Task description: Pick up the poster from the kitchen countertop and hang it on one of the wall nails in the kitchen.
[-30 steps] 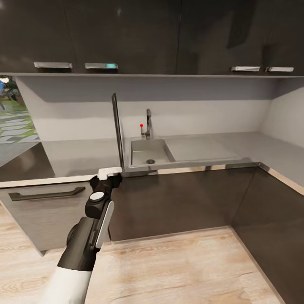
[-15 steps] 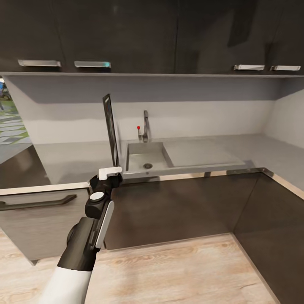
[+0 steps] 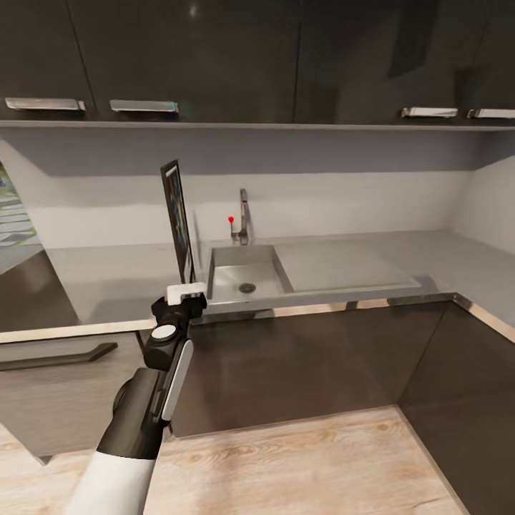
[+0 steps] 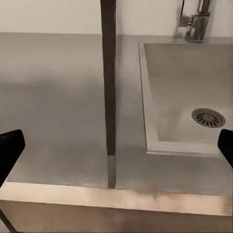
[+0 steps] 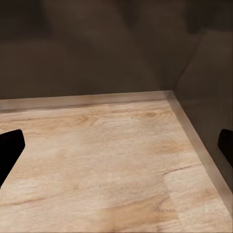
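The poster (image 3: 177,218) stands upright on the grey countertop (image 3: 107,275) near its front edge, just left of the sink. It is turned almost edge-on, so just a sliver of dark blue artwork shows. My left gripper (image 3: 187,290) is open at the counter's edge, right in front of the poster's foot. In the left wrist view the poster's thin dark edge (image 4: 108,73) rises midway between the two black fingertips (image 4: 9,150), which stand far from it. My right gripper (image 5: 116,145) is open over the wooden floor, holding nothing. The wall nails are out of view.
A steel sink (image 3: 247,275) with a tap (image 3: 243,214) sits right of the poster. Dark wall cabinets (image 3: 214,57) hang overhead. Dark base cabinets (image 3: 300,357) form an inner corner on the right. Wooden floor (image 3: 286,465) lies below.
The camera has moved, so the whole kitchen has shifted in view. The poster's foot now lines up over my left gripper instead of to its right, and more of its face shows.
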`<state>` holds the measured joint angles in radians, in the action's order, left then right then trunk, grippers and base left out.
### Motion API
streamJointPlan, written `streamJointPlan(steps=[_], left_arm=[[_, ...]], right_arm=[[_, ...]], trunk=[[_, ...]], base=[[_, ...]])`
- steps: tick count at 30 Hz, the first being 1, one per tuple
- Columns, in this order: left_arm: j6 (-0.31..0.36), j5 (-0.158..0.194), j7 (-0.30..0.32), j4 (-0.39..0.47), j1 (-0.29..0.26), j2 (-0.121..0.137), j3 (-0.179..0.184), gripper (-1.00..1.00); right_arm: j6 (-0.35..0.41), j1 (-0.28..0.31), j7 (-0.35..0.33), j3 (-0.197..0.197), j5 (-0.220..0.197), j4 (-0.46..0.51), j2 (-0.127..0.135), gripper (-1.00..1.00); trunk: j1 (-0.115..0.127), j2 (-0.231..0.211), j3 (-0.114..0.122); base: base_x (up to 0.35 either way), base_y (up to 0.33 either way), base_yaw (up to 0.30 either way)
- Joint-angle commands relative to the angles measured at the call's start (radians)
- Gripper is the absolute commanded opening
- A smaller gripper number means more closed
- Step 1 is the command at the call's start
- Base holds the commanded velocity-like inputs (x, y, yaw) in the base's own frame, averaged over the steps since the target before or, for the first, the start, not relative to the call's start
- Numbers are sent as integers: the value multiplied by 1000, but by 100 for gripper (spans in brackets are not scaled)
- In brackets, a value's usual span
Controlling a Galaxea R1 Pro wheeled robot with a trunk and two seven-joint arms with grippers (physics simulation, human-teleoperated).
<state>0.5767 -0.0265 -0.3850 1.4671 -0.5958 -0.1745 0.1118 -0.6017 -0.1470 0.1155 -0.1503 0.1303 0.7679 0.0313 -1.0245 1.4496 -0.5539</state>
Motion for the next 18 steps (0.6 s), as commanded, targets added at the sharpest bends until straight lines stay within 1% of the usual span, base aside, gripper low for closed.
streamJointPlan(steps=[1, 5, 14, 18], left_arm=[[6, -3, -4, 1, -1, 0, 1, 100], [6, -3, -4, 1, -1, 0, 0, 100], [6, -3, -4, 1, -1, 0, -1, 100], [5, -3, -4, 7, 0, 0, -3, 100]], right_arm=[[0, 0, 9, 0, 11, 1, 0, 100], [0, 0, 9, 0, 11, 1, 1, 100], [0, 0, 9, 0, 11, 1, 1, 100], [0, 0, 9, 0, 11, 1, 1, 100]], trunk=[[-1, 0, -1], [-1, 0, -1], [-1, 0, -1], [-1, 0, -1]], base=[[282, -1, 0], [158, -1, 0], [35, 0, 0], [207, 0, 0]])
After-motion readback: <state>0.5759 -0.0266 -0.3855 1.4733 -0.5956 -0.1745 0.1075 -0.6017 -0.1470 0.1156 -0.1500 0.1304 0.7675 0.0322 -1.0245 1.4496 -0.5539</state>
